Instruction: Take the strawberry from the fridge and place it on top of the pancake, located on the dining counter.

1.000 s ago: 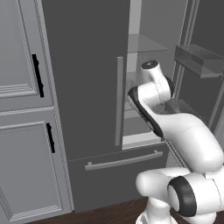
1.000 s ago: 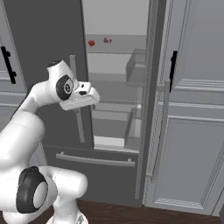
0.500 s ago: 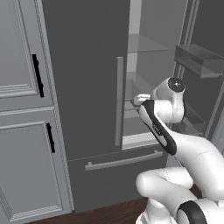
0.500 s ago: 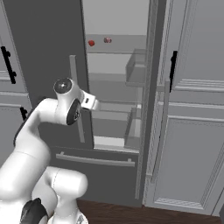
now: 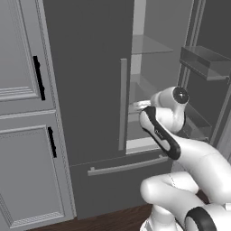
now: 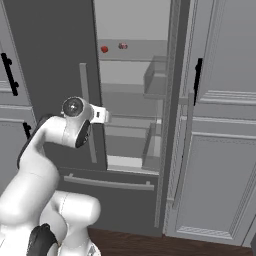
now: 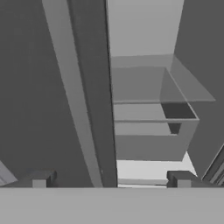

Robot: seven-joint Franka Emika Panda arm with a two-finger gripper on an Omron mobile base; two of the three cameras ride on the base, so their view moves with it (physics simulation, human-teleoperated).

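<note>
The dark-grey fridge point(image 5: 85, 67) has its left door closed and its right side open onto a pale interior. On an upper glass shelf lies the tiny red strawberry point(image 6: 104, 49), with a paler pinkish lump point(image 6: 122, 46) just to its right. My gripper point(image 6: 106, 116) hovers at mid height in front of the opening, next to the closed door's bar handle point(image 5: 122, 103), well below the strawberry. In the hand view the gripper point(image 7: 111, 181) is open with nothing between its fingertips point(image 7: 41, 179), and it looks at the door edge and the lower shelves. The pancake and the dining counter are out of view.
Light-grey panelled cabinets stand left of the fridge point(image 5: 22, 113) and right of it point(image 6: 225, 125). The open right door point(image 5: 203, 63) carries bins and juts out beside my arm. The bottom drawer's bar handle point(image 5: 126, 166) runs below the opening.
The arm has swung round, its upper joint going right and lower, and the hand now points into the fridge opening beside the door handle. Little movement in the last half second.
</note>
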